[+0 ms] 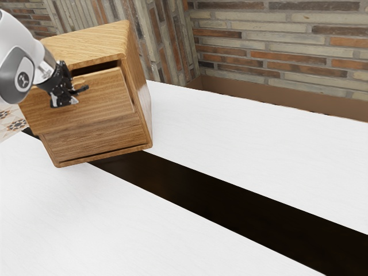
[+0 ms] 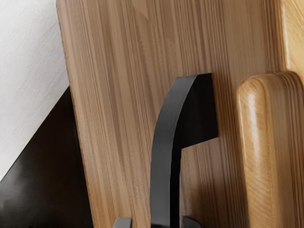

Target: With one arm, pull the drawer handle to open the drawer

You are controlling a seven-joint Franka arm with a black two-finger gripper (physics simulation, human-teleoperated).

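Observation:
A small wooden cabinet (image 1: 95, 43) stands tilted at the far left of the white table (image 1: 241, 138). Its upper drawer (image 1: 100, 103) sticks out a little, with a dark slit above its front. My black gripper (image 1: 68, 94) is at that drawer's front, shut on the thin black drawer handle (image 1: 82, 88). In the wrist view the curved black handle (image 2: 166, 152) runs down the drawer front (image 2: 118, 95) into the space between my fingers. A lower drawer front (image 1: 98, 141) sits flush below.
A dark gap (image 1: 230, 207) runs diagonally between the far table and a second white surface (image 1: 103, 230) in front, passing under the cabinet's base. A brick wall (image 1: 276, 40) stands behind. A rounded wooden edge (image 2: 261, 152) lies beside the handle.

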